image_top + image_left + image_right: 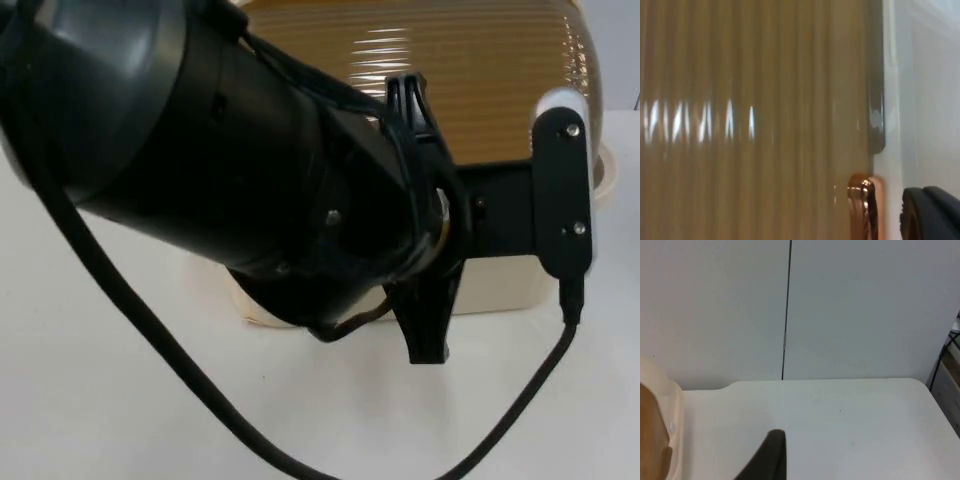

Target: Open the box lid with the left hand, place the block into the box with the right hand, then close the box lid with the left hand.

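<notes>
The left arm reaches across the top view, its bulk covering much of the box (500, 285), a cream-bodied container standing on the white table (120, 400) with a ribbed amber lid (480, 90) rounded over it. The left gripper (425, 300) sits at the front of the box, right up against the lid's lower edge; whether its fingers are spread or closed on anything cannot be told from here. From the left wrist, the ribbed amber surface stands very close, with a small copper-coloured handle (865, 210) just beside the black fingertip (932, 215), so the gripper appears to be at the lid's grip point. My judgement is that a lid step is in hand, most likely the opening, since the lid looks down over the body, though the arm hides the seam and I cannot confirm it. The next move would call for a firm hold on the handle and a lift along the lid's curve. The right gripper (767, 460) waits over bare table, the cream edge of the box near it; its finger state cannot be told either. The block's whereabouts cannot be established from any view.
</notes>
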